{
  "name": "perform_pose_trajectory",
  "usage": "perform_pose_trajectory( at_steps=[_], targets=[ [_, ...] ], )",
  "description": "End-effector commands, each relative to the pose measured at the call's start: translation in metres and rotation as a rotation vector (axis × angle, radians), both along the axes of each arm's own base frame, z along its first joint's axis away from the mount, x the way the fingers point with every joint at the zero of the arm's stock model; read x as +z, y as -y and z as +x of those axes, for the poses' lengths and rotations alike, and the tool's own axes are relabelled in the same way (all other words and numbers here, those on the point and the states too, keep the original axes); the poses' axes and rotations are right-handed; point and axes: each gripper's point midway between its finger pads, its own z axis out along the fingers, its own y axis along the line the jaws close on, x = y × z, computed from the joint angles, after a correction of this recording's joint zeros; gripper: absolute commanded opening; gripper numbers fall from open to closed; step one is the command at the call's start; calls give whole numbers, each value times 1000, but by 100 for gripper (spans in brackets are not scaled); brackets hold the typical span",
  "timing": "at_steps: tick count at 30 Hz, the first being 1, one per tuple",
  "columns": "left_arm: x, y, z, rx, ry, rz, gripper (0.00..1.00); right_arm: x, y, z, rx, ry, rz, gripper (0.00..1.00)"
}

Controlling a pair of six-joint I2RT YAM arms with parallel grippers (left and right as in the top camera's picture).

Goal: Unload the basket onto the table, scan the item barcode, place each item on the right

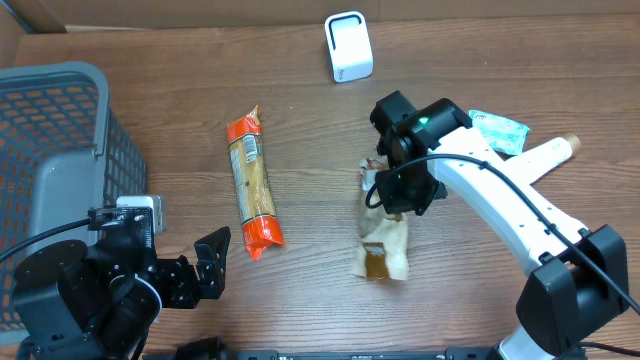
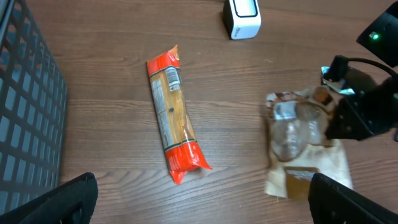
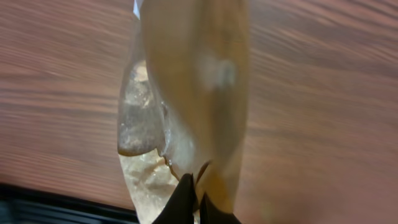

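The item is a clear and tan snack bag (image 1: 385,245) held up over mid-table, with a brown label near its lower end (image 2: 300,180). My right gripper (image 1: 400,190) is shut on the bag's right edge. In the right wrist view the black fingertips (image 3: 186,202) pinch the crinkled plastic (image 3: 193,81). The white barcode scanner (image 1: 348,46) stands at the far edge, well beyond the bag. My left gripper (image 1: 205,272) rests wide open at the near left, with nothing between its fingers (image 2: 74,196).
An orange-ended pasta packet (image 1: 253,183) lies left of the bag. A grey mesh basket (image 1: 60,140) fills the left side. A teal packet (image 1: 498,130) lies at the right, by the right arm.
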Motion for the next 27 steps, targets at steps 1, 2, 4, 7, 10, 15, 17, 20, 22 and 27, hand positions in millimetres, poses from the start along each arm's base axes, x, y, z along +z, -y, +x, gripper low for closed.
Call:
perform_pose_trajectory(
  at_steps=[1, 2, 4, 7, 10, 15, 17, 20, 22, 27],
  targets=[
    [4, -1, 0, -3, 16, 17, 100, 11, 16, 9, 44, 81, -125, 4],
    [4, -1, 0, -3, 16, 17, 100, 11, 16, 6, 54, 75, -136, 4],
    [4, -1, 0, -3, 16, 17, 100, 11, 12, 2, 76, 72, -141, 4],
    [4, -1, 0, -3, 16, 17, 99, 9, -8, -1, 103, 80, -82, 4],
    [4, -1, 0, -3, 16, 17, 100, 4, -35, -5, 111, 63, 37, 4],
    [4, -1, 0, -3, 16, 17, 100, -17, -54, -12, 104, 20, 148, 16],
    [4, -1, 0, -3, 16, 17, 99, -30, -61, -17, 104, -2, 193, 18],
    [4, -1, 0, -3, 16, 17, 99, -48, -69, -24, 105, -24, 250, 18],
    [4, -1, 0, -3, 16, 17, 99, -54, -73, -26, 105, -29, 281, 19],
    [4, -1, 0, -3, 16, 17, 100, -57, -80, -22, 91, -16, 325, 29]
  ],
)
